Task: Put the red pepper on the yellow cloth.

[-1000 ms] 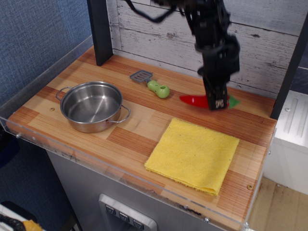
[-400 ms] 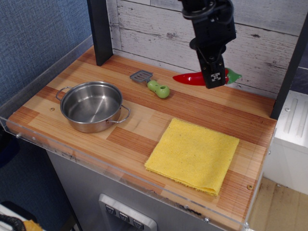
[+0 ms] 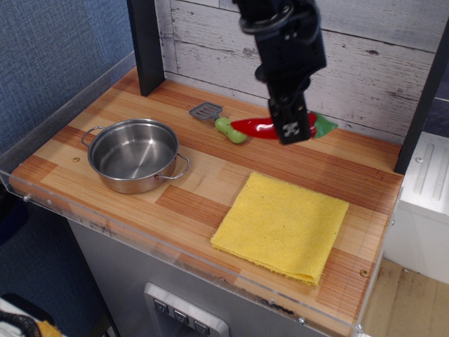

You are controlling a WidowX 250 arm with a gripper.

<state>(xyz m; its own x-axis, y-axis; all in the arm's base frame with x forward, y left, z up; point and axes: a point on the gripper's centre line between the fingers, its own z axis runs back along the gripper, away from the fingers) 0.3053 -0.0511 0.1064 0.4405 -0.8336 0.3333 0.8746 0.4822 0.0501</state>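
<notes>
Red pepper (image 3: 258, 128) hangs pinched in the downward-pointing tool (image 3: 289, 129), above the table (image 3: 210, 175).

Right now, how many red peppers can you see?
1. The pepper is held by the tool above the table's back part, near the spatula and not yet over the cloth. Nothing suggests another is hidden.

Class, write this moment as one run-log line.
hand: shut on red pepper | pepper: held above counter, near spatula | yellow cloth: bare | pot: empty | step: carry pepper to cloth
</notes>
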